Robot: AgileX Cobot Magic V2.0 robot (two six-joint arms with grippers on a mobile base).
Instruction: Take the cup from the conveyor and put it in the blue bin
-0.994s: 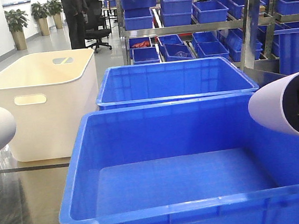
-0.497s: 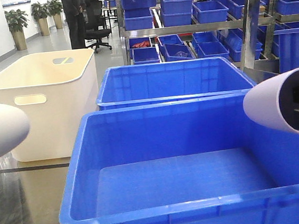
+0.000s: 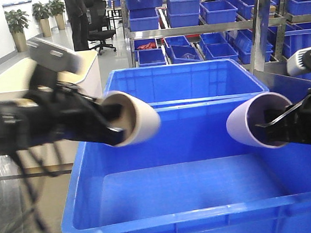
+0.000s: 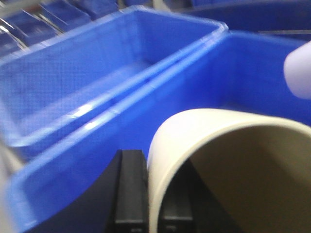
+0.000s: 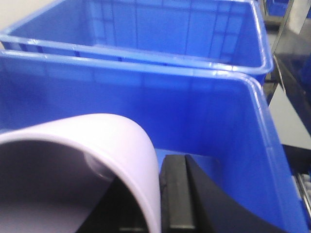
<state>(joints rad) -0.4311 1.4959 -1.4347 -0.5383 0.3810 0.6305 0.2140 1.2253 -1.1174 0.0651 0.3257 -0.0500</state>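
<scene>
We see a storage hall with steel shelves (image 3: 202, 29) full of small blue crates, and a person (image 3: 77, 16) standing near an office chair (image 3: 101, 28) far behind. In front stands the blue bin (image 3: 196, 137), wide and deep, with a second blue crate (image 3: 180, 84) just behind it, touching rim to rim. A cream tub (image 3: 87, 65) is at the left, partly hidden by the left arm, which looks blurred.

The left gripper (image 3: 112, 123) pinches the wall of a cream cup (image 3: 139, 118) at its mouth. In the left wrist view one black finger (image 4: 130, 189) lies outside the rim and another part sits inside. The cup lies on its side above the left rear part of the bin, base pointing right.

The right gripper (image 3: 280, 121) clamps a lilac cup (image 3: 252, 121) in the same way, a finger (image 5: 174, 194) pressed against the outside of the wall. This cup is also on its side, above the right part of the bin, with its base pointing left. The two cups are apart from each other.
</scene>
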